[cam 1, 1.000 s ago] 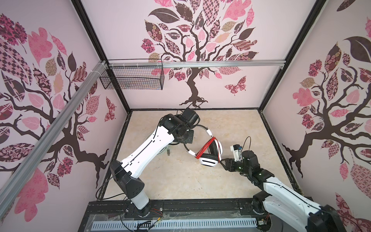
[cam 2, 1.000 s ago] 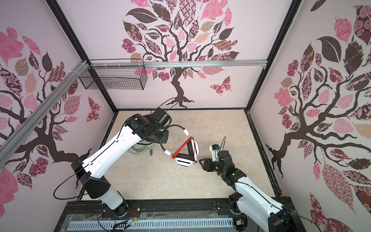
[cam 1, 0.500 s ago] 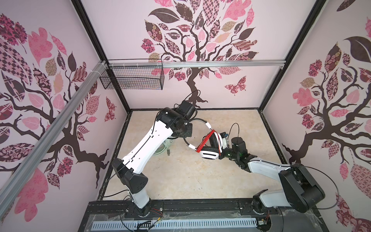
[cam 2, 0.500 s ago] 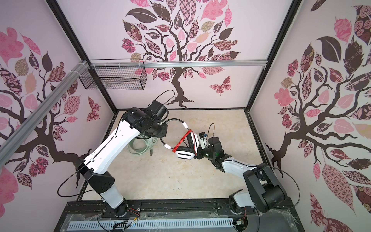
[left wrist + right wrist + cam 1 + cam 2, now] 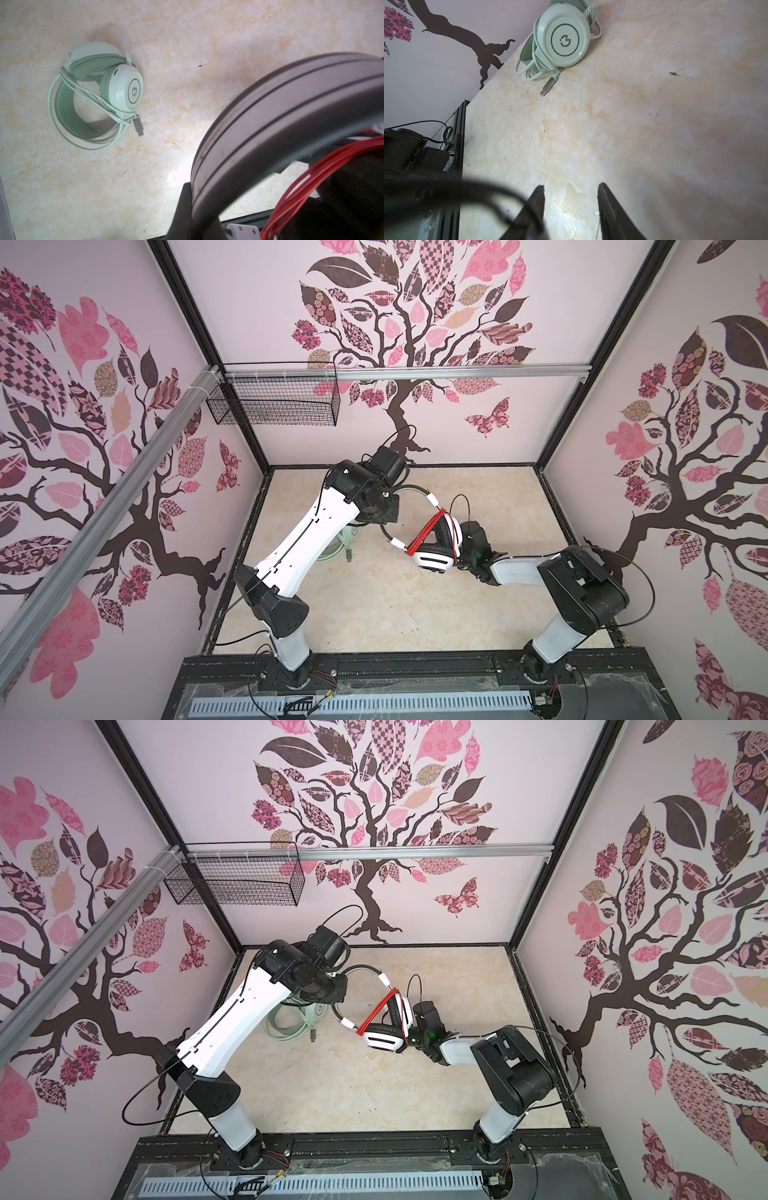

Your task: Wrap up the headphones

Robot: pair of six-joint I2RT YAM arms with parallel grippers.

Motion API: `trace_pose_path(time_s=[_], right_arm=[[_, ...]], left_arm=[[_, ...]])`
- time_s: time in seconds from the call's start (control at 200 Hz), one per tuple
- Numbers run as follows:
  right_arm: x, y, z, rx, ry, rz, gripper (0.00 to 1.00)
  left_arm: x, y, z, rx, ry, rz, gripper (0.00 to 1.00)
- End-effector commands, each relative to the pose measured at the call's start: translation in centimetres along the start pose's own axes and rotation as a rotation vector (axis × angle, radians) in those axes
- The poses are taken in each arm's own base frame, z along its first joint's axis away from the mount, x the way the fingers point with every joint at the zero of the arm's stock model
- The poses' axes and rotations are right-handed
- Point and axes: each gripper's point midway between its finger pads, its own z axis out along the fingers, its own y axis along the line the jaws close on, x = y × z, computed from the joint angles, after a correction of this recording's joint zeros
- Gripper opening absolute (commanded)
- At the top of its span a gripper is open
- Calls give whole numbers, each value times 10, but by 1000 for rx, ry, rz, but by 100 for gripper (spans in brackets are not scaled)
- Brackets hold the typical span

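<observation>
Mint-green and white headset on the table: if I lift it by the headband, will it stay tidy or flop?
Probably tidy: the pale green cable is looped around the mint-green and white headset. The grey USB plug sticks out free, so it would likely dangle. The outer loop looks slack and may sag.
</observation>
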Motion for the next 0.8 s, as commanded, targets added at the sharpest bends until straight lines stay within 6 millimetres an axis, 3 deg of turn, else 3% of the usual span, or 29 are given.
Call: trace_pose_path(time_s=[0.0,0.155,0.36,0.415,0.63,0.795], right_arm=[[1,9,-3,-30,-30,1,14],[12,15,-10,-33,-42,33,13],[33,23,-10,12,2,102,7],[38,21,-9,62,8,124,9],[37,21,-12,166,-20,207,11],[37,29,-15,176,-50,230,0]], left_arm=[[-19,-4,-27,63,-103,-44,0],[-24,3,-20,67,-103,-95,0],[-35,17,7,154,-77,-318,0],[-29,19,23,171,-39,-381,0],[-18,2,54,264,60,-595,0],[-12,9,70,212,80,-702,0]])
